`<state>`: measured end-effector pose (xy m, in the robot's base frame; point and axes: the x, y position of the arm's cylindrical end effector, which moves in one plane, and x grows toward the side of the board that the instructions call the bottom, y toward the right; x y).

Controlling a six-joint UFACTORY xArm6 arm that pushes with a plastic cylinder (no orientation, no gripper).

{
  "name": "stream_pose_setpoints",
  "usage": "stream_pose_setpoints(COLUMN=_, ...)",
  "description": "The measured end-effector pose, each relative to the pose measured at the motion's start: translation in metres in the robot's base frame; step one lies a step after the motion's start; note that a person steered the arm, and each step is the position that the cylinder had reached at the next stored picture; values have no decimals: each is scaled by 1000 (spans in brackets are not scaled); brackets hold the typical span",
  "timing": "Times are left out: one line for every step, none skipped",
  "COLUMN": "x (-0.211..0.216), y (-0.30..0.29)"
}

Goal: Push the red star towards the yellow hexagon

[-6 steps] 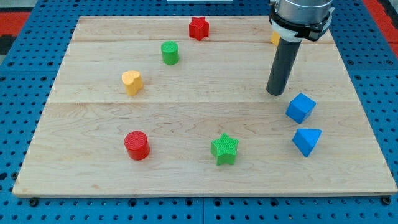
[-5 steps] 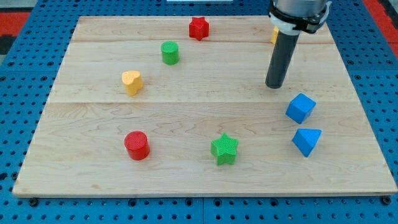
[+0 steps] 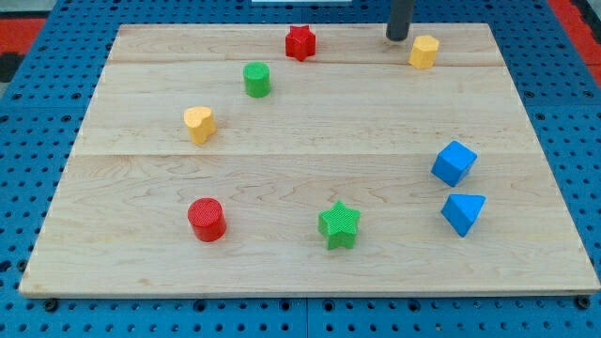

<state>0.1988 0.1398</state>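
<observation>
The red star (image 3: 300, 42) sits near the board's top edge, a little left of centre. The yellow hexagon (image 3: 424, 52) lies at the top right. My tip (image 3: 397, 38) stands at the top edge, just left of the yellow hexagon and well to the right of the red star, touching neither.
A green cylinder (image 3: 256, 79) and a yellow heart (image 3: 199, 124) lie at the upper left. A red cylinder (image 3: 207, 220) is at the lower left, a green star (image 3: 339, 225) at bottom centre. A blue cube (image 3: 454, 163) and a blue triangular block (image 3: 463, 213) are at the right. The wooden board (image 3: 300, 272) rests on blue pegboard.
My tip has moved from the board's right middle, above the blue cube, up to the top edge beside the yellow hexagon, uncovering it. No block has moved.
</observation>
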Motion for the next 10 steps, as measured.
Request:
stream_pose_setpoints(x=-7, y=-2)
stream_pose_setpoints(x=-7, y=-2)
stream_pose_setpoints(x=-7, y=-2)
stream_pose_setpoints(x=-6, y=-2)
stream_pose_setpoints(x=-6, y=-2)
stream_pose_setpoints(x=-6, y=3)
stream_pose_setpoints(x=-6, y=3)
stream_pose_setpoints(x=-6, y=4)
stream_pose_setpoints(x=-6, y=1)
stream_pose_setpoints(x=-6, y=-12)
